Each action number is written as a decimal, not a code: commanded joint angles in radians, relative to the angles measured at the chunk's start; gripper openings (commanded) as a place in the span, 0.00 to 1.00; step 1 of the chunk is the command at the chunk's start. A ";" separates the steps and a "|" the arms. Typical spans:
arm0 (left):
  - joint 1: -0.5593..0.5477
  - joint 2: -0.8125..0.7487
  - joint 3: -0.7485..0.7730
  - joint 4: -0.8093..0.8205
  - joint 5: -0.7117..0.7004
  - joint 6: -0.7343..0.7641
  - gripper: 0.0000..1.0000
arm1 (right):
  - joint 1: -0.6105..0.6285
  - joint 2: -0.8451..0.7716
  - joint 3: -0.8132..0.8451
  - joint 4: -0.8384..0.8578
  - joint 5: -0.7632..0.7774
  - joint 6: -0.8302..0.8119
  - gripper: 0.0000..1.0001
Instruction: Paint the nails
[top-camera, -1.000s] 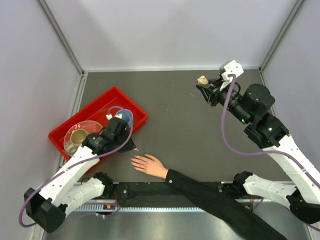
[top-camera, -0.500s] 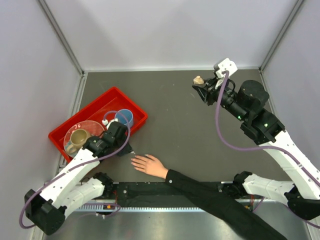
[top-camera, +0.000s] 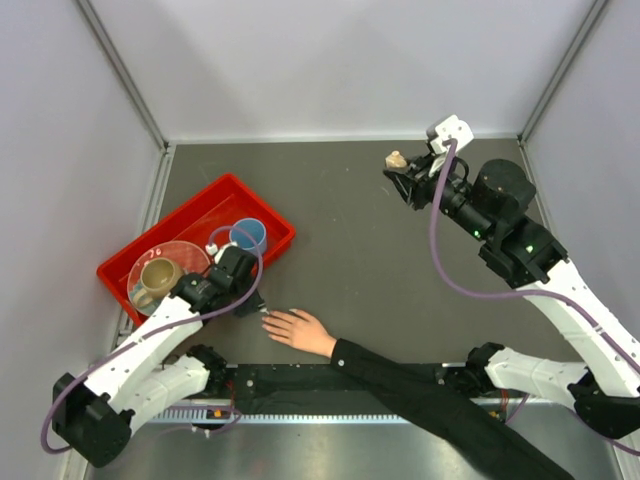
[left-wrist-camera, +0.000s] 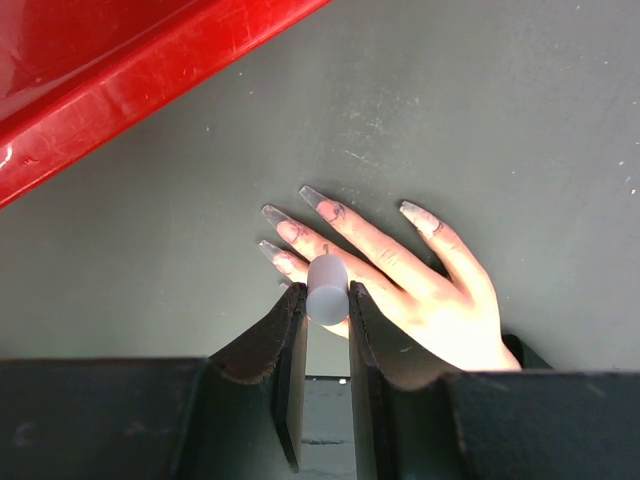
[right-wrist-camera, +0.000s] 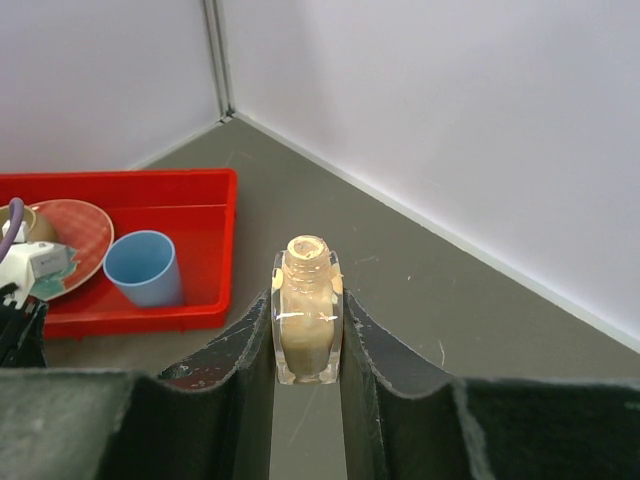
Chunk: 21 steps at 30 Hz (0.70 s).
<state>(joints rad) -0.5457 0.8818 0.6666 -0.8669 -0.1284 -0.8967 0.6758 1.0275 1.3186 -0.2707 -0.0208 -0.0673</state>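
A flesh-toned hand (top-camera: 303, 331) in a black sleeve (top-camera: 420, 388) lies flat on the dark mat, fingers spread to the left. Its long pale nails (left-wrist-camera: 312, 197) show at the fingertips in the left wrist view, with dark smudges on the fingers behind them. My left gripper (top-camera: 261, 306) (left-wrist-camera: 323, 292) is shut on a grey brush handle (left-wrist-camera: 327, 288), held just over the tip of the index finger. My right gripper (top-camera: 400, 170) (right-wrist-camera: 307, 300) hangs raised at the back right, shut on an uncapped bottle of beige polish (right-wrist-camera: 306, 325) (top-camera: 398, 159).
A red tray (top-camera: 196, 208) (right-wrist-camera: 150, 180) sits at the left, holding a blue cup (top-camera: 248, 236) (right-wrist-camera: 143, 268), a tan mug (top-camera: 155, 274) and a pink plate (top-camera: 184, 253). Its red wall (left-wrist-camera: 130, 95) lies close behind the fingertips. Grey walls enclose the mat.
My left gripper has moved toward the near side, bringing the brush handle onto the hand's fingertips. The right gripper with the bottle shifted slightly left, then held still.
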 joint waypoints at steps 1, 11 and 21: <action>0.004 0.006 -0.012 0.035 -0.004 -0.011 0.00 | -0.005 0.003 0.051 0.061 0.007 0.009 0.00; 0.004 0.028 -0.024 0.075 0.000 -0.007 0.00 | -0.005 0.003 0.054 0.051 0.007 0.011 0.00; 0.006 0.036 -0.030 0.098 0.009 0.005 0.00 | -0.005 0.006 0.056 0.051 0.007 0.017 0.00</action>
<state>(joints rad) -0.5446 0.9146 0.6426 -0.8101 -0.1207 -0.8951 0.6758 1.0378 1.3186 -0.2703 -0.0196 -0.0662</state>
